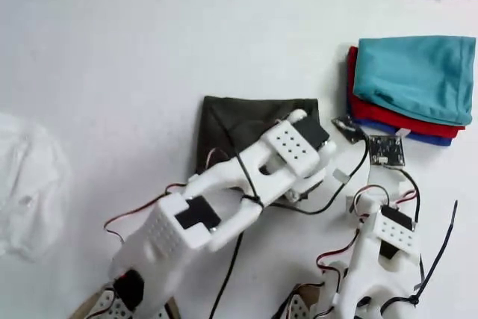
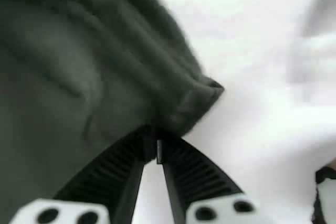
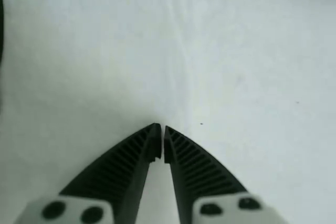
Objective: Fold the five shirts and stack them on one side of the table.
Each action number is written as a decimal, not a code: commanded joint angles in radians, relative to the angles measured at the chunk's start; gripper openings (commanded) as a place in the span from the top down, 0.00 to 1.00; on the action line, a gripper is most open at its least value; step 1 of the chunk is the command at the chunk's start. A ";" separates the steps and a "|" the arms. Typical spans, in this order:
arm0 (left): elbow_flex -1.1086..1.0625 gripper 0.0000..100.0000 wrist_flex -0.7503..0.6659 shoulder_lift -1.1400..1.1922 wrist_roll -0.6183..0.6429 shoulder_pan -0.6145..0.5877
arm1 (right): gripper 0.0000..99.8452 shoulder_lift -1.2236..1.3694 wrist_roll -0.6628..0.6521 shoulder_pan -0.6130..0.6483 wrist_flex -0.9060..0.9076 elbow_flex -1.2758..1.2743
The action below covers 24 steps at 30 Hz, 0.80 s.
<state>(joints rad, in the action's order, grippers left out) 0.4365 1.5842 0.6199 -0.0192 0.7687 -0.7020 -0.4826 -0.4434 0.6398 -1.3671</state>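
- High view: the dark shirt (image 1: 224,121) is lying folded at the middle of the surface (image 1: 112,72). The left arm (image 1: 224,199) is hanging over the shirt's near right part, covering its own jaws.
- High view: a teal shirt (image 1: 418,76) is sitting on a red shirt (image 1: 373,113) and a blue shirt (image 1: 426,138). All three are folded in one stack at the right edge, a little apart from the dark shirt.
- High view: a white shirt (image 1: 30,184) is lying crumpled at the left edge. The right arm (image 1: 385,237) is standing at the near right, with its wrist pointing toward the stack.
- Left wrist view: the left jaws are pressing together at the tips and pinching the dark shirt's (image 2: 68,77) rolled edge, close to a corner. The pale surface (image 2: 252,51) is showing beside the cloth.
- Right wrist view: the right jaws are sitting closed, with only a thin slit between the tips. They are gripping nothing and hanging over the bare surface (image 3: 210,51).
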 commanded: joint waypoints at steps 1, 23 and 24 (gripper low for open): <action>0.042 0.98 0.005 -0.075 0.003 0.005 | 0.98 -0.036 0.005 -0.002 -0.015 0.006; 0.305 0.98 -0.020 0.170 -0.089 -0.629 | 0.98 -0.036 0.006 -0.001 -0.015 0.006; 0.305 0.98 -0.044 0.193 -0.089 -0.640 | 0.98 -0.036 0.006 -0.001 -0.015 0.006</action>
<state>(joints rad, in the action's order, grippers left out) 0.7373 1.6088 0.7902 -0.1036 0.1718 -0.7096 -0.4841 -0.4419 0.6383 -1.3671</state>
